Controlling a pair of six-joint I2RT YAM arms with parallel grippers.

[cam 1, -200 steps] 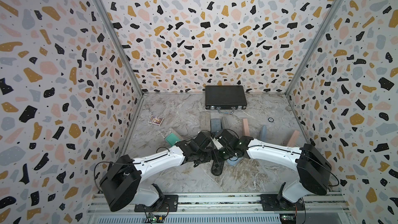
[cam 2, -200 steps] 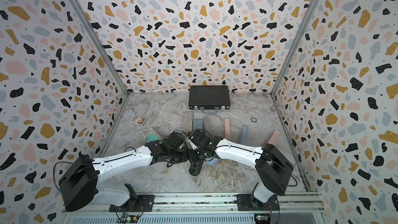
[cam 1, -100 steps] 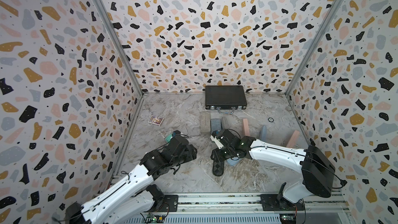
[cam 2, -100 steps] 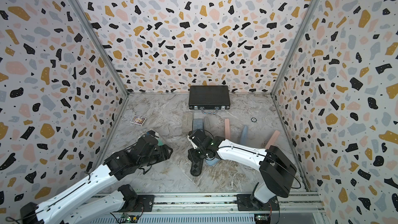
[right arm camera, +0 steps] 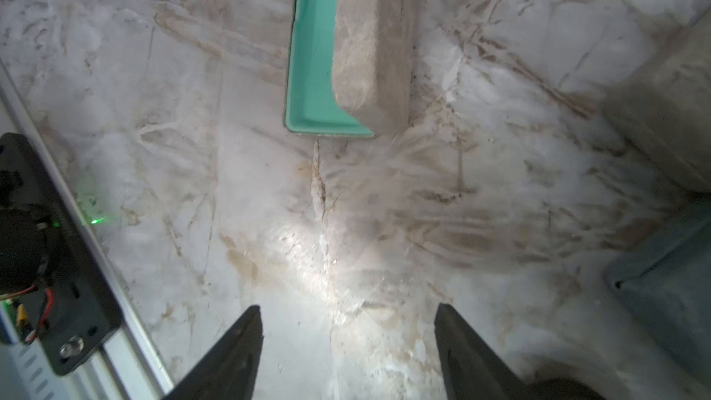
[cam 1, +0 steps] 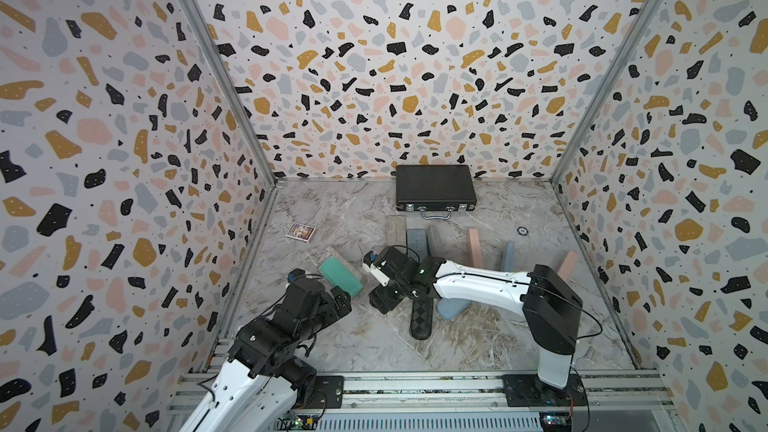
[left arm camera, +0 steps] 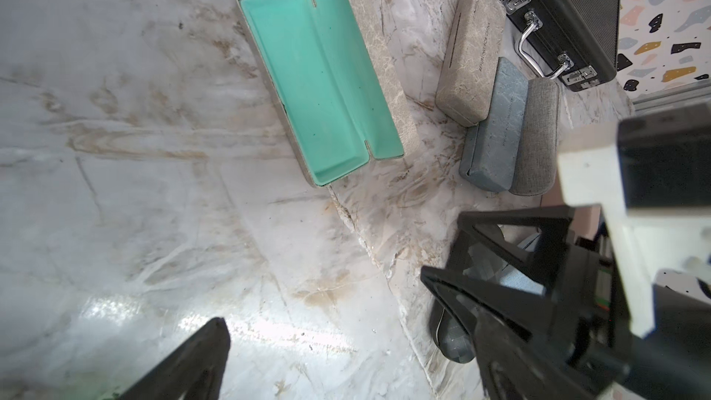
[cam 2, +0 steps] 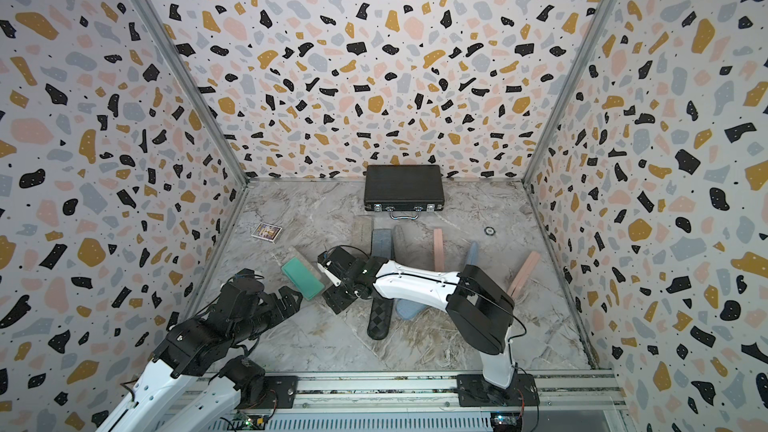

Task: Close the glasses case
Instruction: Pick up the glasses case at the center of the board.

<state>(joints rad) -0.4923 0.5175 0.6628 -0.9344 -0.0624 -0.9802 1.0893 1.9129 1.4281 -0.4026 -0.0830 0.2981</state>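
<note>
A black quilted glasses case (cam 1: 422, 317) (cam 2: 380, 320) lies flat on the floor near the middle, and its lid looks down. One end of it shows in the left wrist view (left arm camera: 454, 340). A marble-patterned case with a teal lining (cam 1: 338, 276) (left arm camera: 319, 82) (right arm camera: 311, 71) lies open to its left. My left gripper (cam 1: 340, 299) (left arm camera: 346, 340) is open and empty, drawn back to the front left. My right gripper (cam 1: 382, 299) (right arm camera: 348, 325) is open over bare floor, between the two cases and touching neither.
A black briefcase (cam 1: 434, 187) stands at the back wall. Several closed cases in beige, grey, blue and pink (cam 1: 415, 241) line the middle and right. A light blue case (cam 1: 453, 307) lies under the right arm. A small card (cam 1: 300, 231) lies at the left.
Both grippers were shut at the black case and have let go and opened. The left arm has pulled back to the front left. The right gripper has shifted left, off the case.
</note>
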